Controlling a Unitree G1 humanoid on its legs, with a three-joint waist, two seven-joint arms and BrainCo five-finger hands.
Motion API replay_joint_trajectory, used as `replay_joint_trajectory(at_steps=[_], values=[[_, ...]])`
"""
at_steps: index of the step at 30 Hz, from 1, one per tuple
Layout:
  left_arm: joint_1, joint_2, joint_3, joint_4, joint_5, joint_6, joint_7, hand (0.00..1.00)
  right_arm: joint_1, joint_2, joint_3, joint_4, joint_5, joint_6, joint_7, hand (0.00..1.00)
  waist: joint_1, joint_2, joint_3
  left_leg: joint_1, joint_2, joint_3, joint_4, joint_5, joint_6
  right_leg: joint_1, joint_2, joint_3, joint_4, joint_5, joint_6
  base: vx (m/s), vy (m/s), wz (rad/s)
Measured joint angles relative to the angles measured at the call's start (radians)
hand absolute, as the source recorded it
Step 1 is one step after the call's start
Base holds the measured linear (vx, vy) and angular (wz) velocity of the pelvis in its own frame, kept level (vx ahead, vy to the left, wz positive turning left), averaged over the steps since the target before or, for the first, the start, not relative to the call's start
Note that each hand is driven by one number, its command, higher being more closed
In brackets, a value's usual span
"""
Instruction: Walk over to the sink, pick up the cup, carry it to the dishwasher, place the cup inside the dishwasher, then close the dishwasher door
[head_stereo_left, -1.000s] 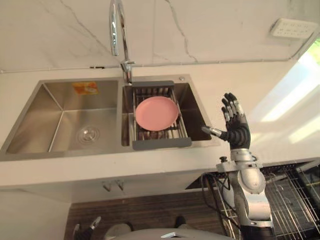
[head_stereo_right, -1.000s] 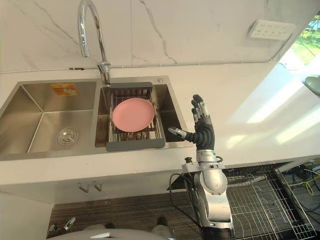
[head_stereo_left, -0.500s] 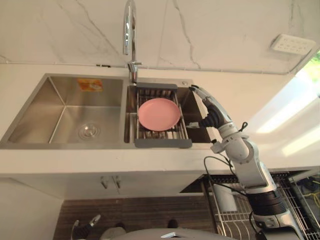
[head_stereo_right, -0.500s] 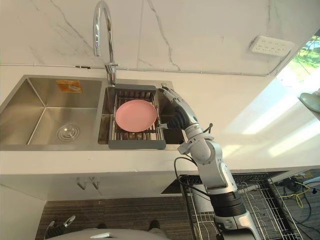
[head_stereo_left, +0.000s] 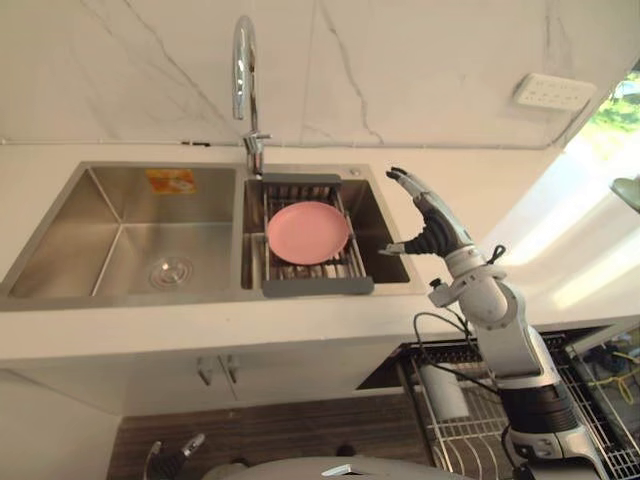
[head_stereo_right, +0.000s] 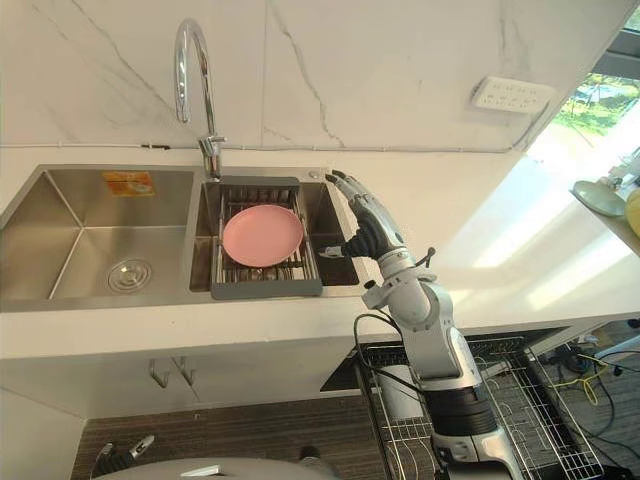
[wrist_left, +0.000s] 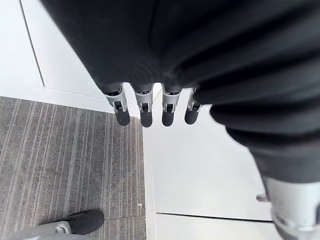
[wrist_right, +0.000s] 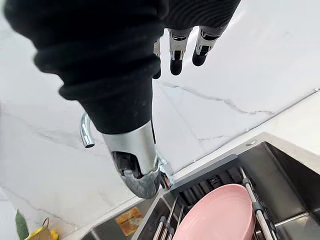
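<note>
- We cannot be sure of the cup. A pale cup-like cylinder stands in the dishwasher's wire rack below the counter.
- We see the right hand released, fingers straight, grasping nothing. It is over the right edge of the sink, beside the drain rack bearing a pink plate.
- We see the left hand relaxed, empty, above the floor.

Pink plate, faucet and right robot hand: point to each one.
pink plate (head_stereo_left: 308, 232), left eye view, its centre
faucet (head_stereo_left: 241, 70), left eye view, curved neck
right robot hand (head_stereo_left: 432, 232), left eye view, palm
</note>
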Motion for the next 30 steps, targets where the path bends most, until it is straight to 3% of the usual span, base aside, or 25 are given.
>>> replay_joint_trajectory(at_steps=[11,21,30], values=[[-0.008,0.002,0.003,0.001,0.007,0.024,-0.002,0.0,-0.085,-0.014,0.119,0.347,-0.198,-0.003,-0.017,0.0,0.016,0.004,-0.009,-0.014,-0.002,-0.02,-0.001,0.007,0.007,0.005,0.0,-0.029,-0.008,-0.002,0.005,0.0,-0.011,0.07],[-0.004,0.003,0.003,0.0,0.029,0.025,-0.008,0.0,-0.214,-0.046,0.198,0.582,-0.237,-0.023,-0.086,0.0,0.036,0.004,-0.01,-0.029,-0.007,-0.062,-0.001,0.017,0.006,0.02,-0.002,-0.077,-0.027,0.001,0.01,0.0,-0.016,0.14],[0.002,0.003,0.01,0.0,0.031,0.024,-0.008,0.0,-0.256,-0.047,0.198,0.665,-0.238,-0.023,-0.121,0.0,0.047,0.005,-0.009,-0.042,-0.009,-0.08,-0.002,0.023,0.007,0.017,-0.004,-0.096,-0.027,0.001,0.01,-0.04,-0.012,0.06]])
